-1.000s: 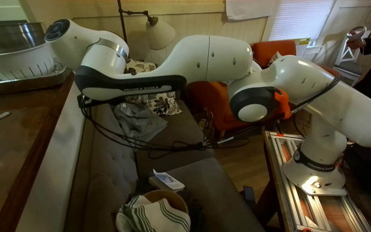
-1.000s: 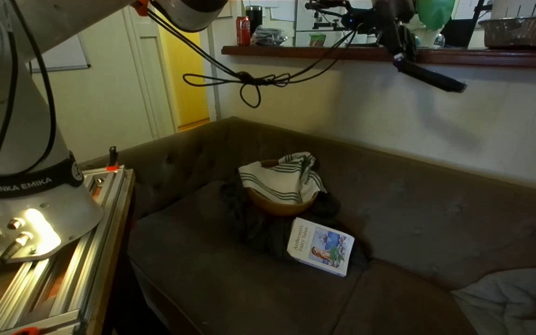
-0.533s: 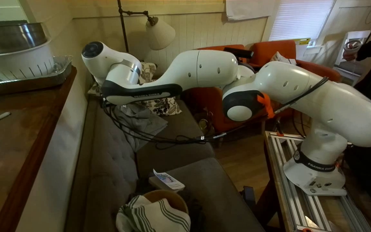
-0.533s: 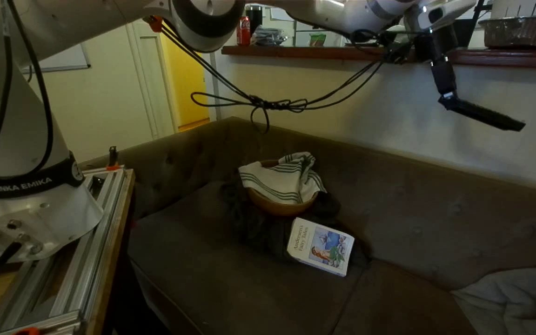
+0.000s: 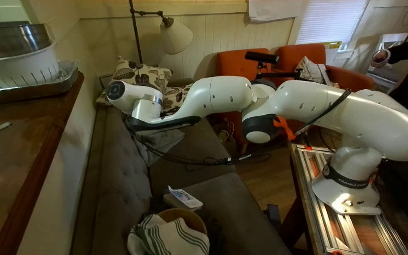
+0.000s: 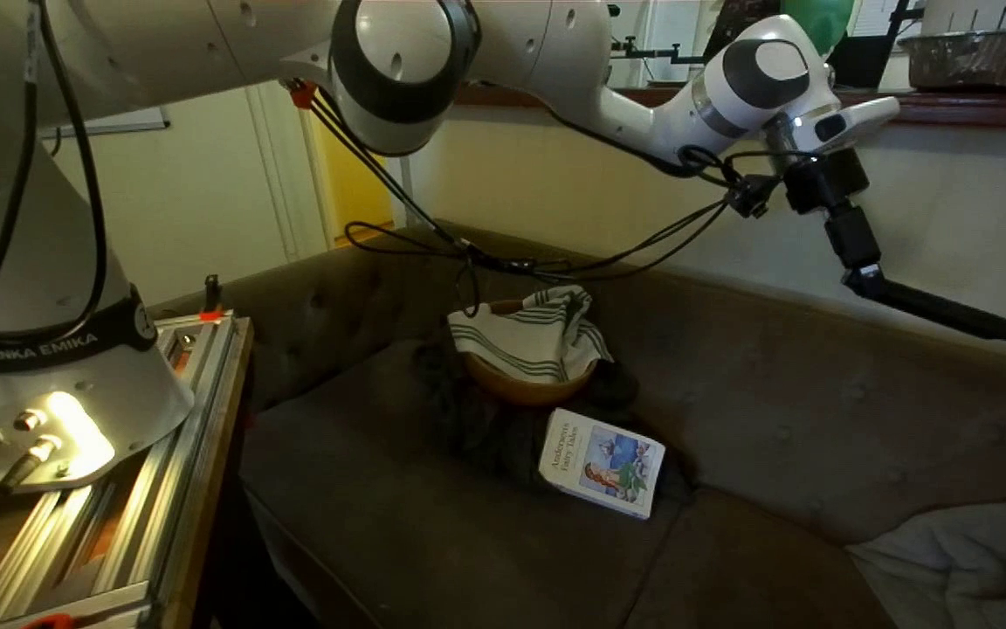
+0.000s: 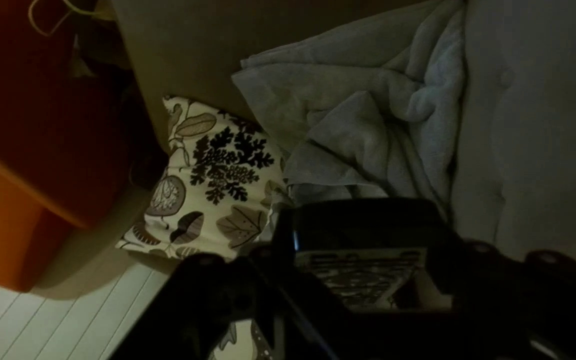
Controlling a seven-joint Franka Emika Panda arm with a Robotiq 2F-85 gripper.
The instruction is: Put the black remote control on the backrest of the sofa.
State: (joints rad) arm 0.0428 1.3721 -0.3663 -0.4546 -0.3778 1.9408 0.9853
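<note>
Jaws tight on the black remote control (image 6: 948,307) — tufted sofa (image 6: 433,524) below, pale wall (image 6: 922,205) behind — orange armchair (image 5: 232,67) nearby.

In both exterior views I see a striped cloth (image 6: 520,343) hanging over the rim of a brown bowl (image 6: 529,390), with a book (image 6: 603,463) near it, titled Andersen's Fairy Tales. In the wrist view I find a leaf-patterned cushion (image 7: 220,180) just beside a grey blanket (image 7: 335,87). In an exterior view I see a lamp (image 5: 176,37), an orange armchair (image 5: 303,55) near the window (image 5: 331,23), and a colander (image 5: 20,69) in a foil tray (image 5: 37,90) on the counter (image 5: 20,152).
</note>
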